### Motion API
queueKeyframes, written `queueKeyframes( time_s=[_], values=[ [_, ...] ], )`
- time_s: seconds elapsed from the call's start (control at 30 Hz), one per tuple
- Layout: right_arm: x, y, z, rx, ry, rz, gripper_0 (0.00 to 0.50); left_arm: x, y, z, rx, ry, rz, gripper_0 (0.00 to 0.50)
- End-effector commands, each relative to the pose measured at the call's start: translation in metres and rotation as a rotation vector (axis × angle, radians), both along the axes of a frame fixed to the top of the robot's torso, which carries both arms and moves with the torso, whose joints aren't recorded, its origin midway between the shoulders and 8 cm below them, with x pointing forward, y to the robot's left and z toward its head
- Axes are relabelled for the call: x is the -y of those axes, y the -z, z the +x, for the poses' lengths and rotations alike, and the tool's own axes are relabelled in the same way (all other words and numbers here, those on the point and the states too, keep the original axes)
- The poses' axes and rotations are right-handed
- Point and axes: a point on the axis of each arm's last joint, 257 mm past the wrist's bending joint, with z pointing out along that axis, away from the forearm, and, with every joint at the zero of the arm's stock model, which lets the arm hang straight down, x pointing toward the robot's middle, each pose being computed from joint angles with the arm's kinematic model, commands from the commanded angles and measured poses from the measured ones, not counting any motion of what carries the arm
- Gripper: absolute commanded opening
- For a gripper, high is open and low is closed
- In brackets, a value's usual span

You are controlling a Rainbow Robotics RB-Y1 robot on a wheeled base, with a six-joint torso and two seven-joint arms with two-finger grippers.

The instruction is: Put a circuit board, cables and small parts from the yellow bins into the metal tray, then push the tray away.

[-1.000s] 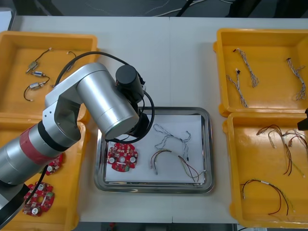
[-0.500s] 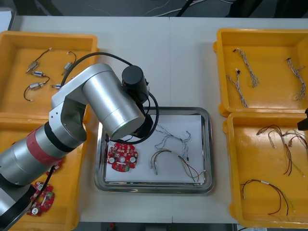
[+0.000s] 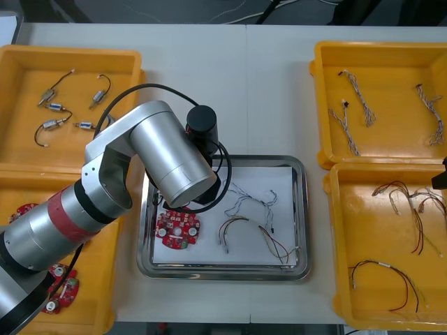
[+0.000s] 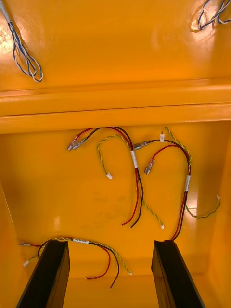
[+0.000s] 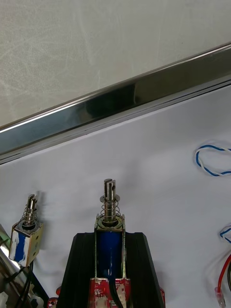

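Observation:
My left gripper (image 5: 110, 238) is shut on a small metal part (image 5: 110, 219), a blue body with a spring and pin, held just above the white liner of the metal tray (image 3: 302, 209). A second small metal part (image 5: 26, 235) lies on the liner beside the fingers. In the front view my left arm (image 3: 167, 157) covers the tray's left end, over a round red circuit board (image 3: 177, 229). The tray also holds a blue and white cable (image 3: 250, 199) and a red, black and yellow cable (image 3: 279, 248). My right gripper (image 4: 109, 276) hangs open over red and yellow cables (image 4: 137, 168).
The far left yellow bin (image 3: 21, 146) holds several small metal parts (image 3: 56, 105). The near left bin has circuit boards (image 3: 59, 293). The far right bin (image 3: 321, 105) has blue and white cables (image 3: 353, 105), and the near right bin has red and yellow cables (image 3: 412, 209).
My left arm has shifted slightly to the right over the tray's left end, carrying the small metal part. The right arm has stayed put.

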Motion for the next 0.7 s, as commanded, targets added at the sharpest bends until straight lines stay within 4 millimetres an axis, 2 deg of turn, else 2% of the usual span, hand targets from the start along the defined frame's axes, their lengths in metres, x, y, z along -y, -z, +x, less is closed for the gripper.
queueKeyframes(
  time_s=[0.03,0.7],
  values=[
    [0.001,-0.008,-0.001,0.029,-0.004,-0.005,0.5,0.022,-0.006,-0.002,0.02,-0.005,-0.038,0.0],
    [0.001,-0.008,-0.001,0.029,-0.004,-0.005,0.5,0.023,0.008,0.003,0.022,0.012,-0.025,0.0]
  ],
)
